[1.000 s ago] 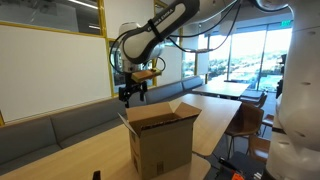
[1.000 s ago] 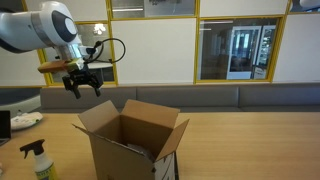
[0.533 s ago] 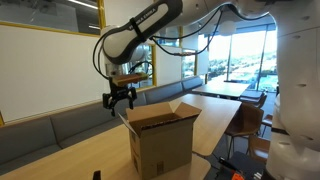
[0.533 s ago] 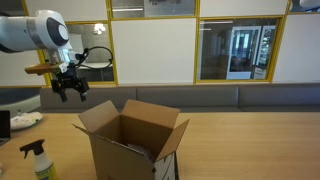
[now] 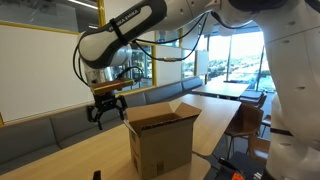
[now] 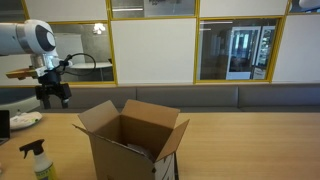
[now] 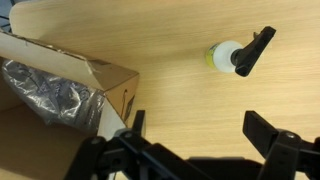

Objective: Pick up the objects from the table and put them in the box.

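The claw (image 5: 107,112) hangs in the air at centre left of an exterior view, up beside the box (image 5: 160,140) and well above the table (image 5: 85,155). In the wrist view its two dark fingers (image 7: 135,126) stand spread wide along the bottom edge, with only bare table (image 7: 180,85) between them, so it is released and carries nothing.

The box sits open on the table, flaps up, in the lower middle of both exterior views (image 6: 130,145). In the wrist view it fills the left side (image 7: 60,55), with a crinkled silvery sheet (image 7: 50,95) lying inside.

A spray bottle (image 7: 238,55) lies apart from the box at upper right there; an exterior view shows it at lower left (image 6: 38,160).
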You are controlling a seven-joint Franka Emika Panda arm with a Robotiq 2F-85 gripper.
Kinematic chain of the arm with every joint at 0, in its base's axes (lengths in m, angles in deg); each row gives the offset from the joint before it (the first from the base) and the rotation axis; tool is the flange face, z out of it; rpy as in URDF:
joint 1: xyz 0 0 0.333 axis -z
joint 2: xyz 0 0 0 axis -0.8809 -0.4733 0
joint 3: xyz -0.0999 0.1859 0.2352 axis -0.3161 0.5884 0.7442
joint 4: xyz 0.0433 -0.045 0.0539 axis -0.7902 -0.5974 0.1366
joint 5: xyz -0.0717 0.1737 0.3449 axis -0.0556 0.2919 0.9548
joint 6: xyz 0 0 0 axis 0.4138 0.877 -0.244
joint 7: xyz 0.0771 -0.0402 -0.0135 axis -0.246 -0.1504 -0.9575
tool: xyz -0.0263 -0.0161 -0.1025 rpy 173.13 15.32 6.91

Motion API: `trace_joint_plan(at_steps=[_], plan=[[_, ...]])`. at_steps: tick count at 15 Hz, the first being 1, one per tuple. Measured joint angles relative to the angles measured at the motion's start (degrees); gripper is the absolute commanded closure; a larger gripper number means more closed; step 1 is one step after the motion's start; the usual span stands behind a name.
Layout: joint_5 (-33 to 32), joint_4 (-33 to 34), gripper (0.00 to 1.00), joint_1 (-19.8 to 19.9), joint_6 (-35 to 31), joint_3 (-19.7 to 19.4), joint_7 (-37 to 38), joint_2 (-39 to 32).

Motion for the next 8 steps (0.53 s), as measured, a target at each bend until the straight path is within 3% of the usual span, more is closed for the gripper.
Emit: trace_joint_plan(at_steps=[8], plan=[[0.1, 1.5, 0.00, -5.8, 0.8, 1.9, 6.3, -1.6]])
